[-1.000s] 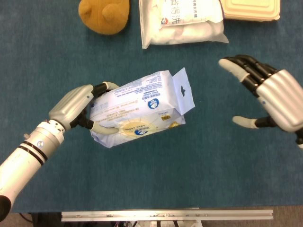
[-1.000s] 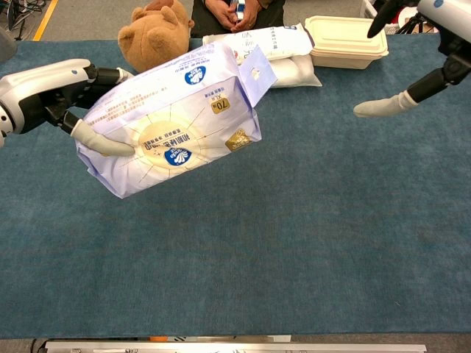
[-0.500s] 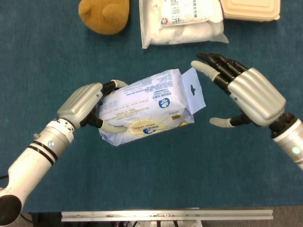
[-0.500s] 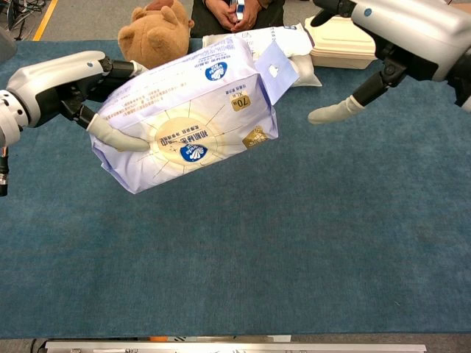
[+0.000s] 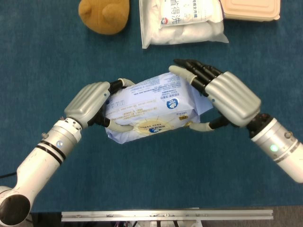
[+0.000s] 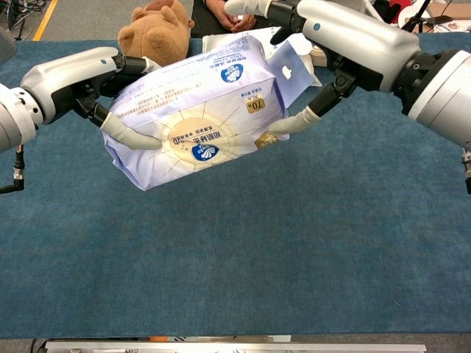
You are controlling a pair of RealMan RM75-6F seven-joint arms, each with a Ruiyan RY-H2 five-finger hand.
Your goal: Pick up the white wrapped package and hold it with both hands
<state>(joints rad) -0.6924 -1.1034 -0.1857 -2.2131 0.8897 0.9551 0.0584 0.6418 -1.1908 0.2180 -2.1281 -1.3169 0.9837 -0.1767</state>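
Note:
The white wrapped package (image 5: 151,108) (image 6: 199,118) with blue print hangs tilted above the blue table, its right end higher. My left hand (image 5: 92,101) (image 6: 77,81) grips its left end, thumb under the front face and fingers over the back. My right hand (image 5: 222,97) (image 6: 335,37), still open, reaches around the right end, fingers across the top edge and thumb (image 6: 294,121) near the lower front corner. The package's hang-tab flap (image 6: 293,70) sticks out beneath the right palm.
At the table's far edge lie a brown plush bear (image 5: 104,14) (image 6: 154,37), another white bagged pack (image 5: 182,21) and a beige lidded food box (image 5: 251,9) (image 6: 318,55). A person's hands (image 6: 234,11) show behind the table. A metal rail (image 5: 165,215) borders the near edge.
My right hand has moved left from open air and now reaches, still open, around the package's right end. The left hand carried the package slightly right and up meanwhile.

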